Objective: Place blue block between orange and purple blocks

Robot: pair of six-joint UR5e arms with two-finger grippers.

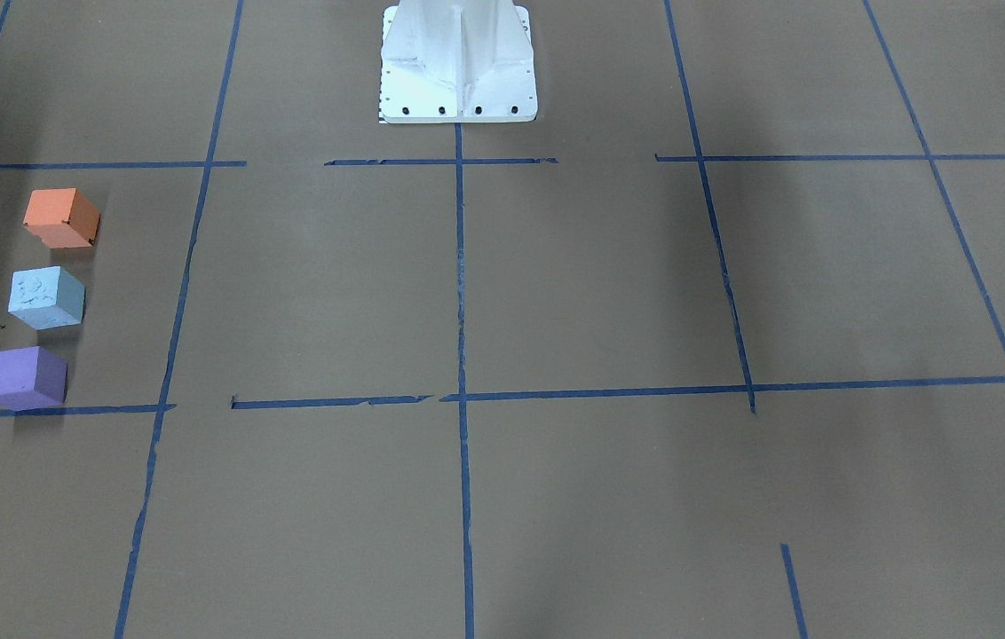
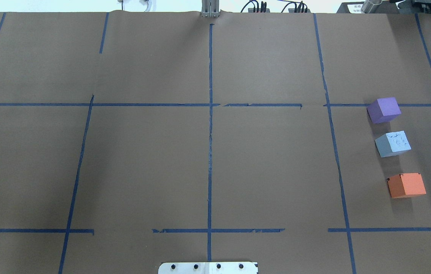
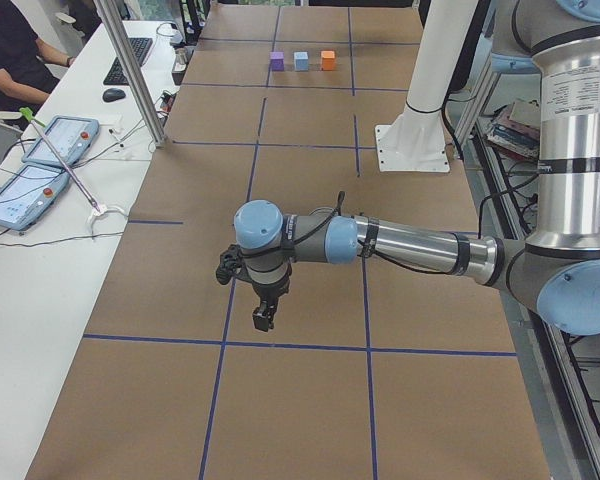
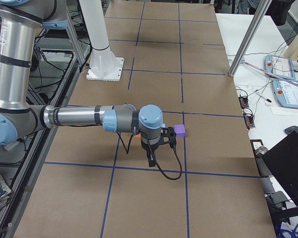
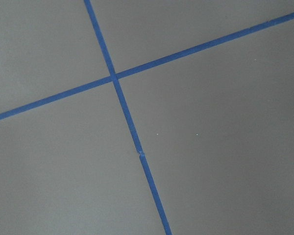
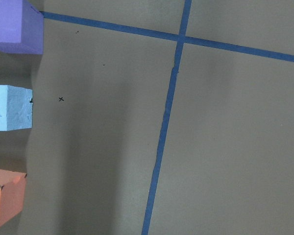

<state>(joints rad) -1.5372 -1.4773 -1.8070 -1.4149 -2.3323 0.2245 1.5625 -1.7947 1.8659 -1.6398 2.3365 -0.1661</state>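
Observation:
The orange block [image 1: 61, 217], the light blue block [image 1: 46, 297] and the purple block [image 1: 25, 377] stand in a row with small gaps, blue in the middle. The row shows in the overhead view on the right: purple [image 2: 383, 110], blue [image 2: 393, 144], orange [image 2: 406, 185]. The right wrist view has all three at its left edge, with blue [image 6: 10, 107] in the middle. My right gripper [image 4: 151, 161] hangs beside the row, well clear of the blocks. My left gripper [image 3: 263, 318] hangs over bare table far from the blocks. I cannot tell whether either is open or shut.
The white robot base [image 1: 458, 67] stands at the table's middle edge. Blue tape lines [image 2: 210, 152] grid the brown table. An operators' desk with tablets [image 3: 50, 140], cables and a metal post [image 3: 130, 70] runs along the far side.

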